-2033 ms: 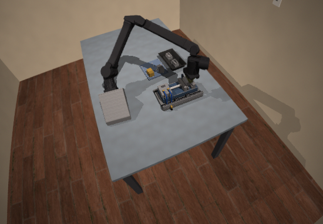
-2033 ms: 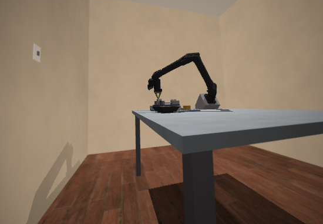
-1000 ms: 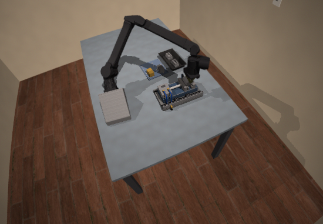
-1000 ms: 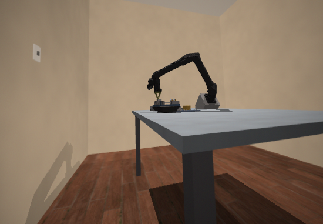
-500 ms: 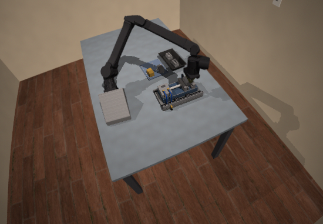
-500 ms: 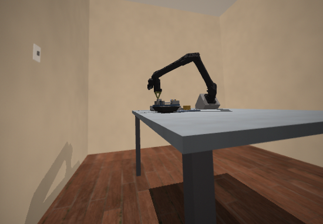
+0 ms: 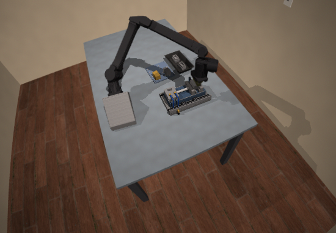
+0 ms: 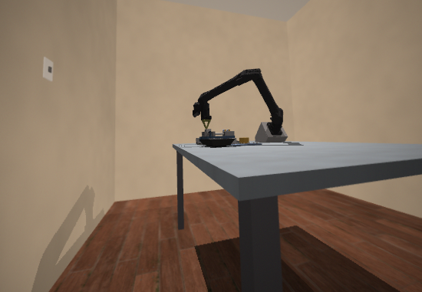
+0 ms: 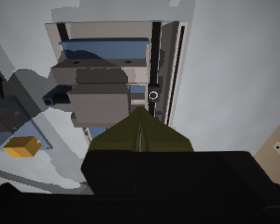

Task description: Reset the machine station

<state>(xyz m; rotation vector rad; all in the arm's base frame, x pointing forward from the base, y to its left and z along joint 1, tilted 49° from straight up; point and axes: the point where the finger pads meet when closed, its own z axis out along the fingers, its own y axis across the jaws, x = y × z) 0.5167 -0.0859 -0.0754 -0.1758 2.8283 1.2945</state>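
My gripper is shut and empty, its tips low over the vise at a corner of a gray block. This gray block lies between the jaws, beside the fixed jaw. Contact with the work stop cannot be made out. The hosed jaw is at the vise's other end. On the blue infeed plate are a yellow brass block and a shadowed gray block. Two pocketed parts lie pocket up in the black tray.
The vise base has a long rail along one side, and blue hoses rise near the hosed jaw. A large pale box stands by the arm's base. The tray and infeed plate lie close beside the vise.
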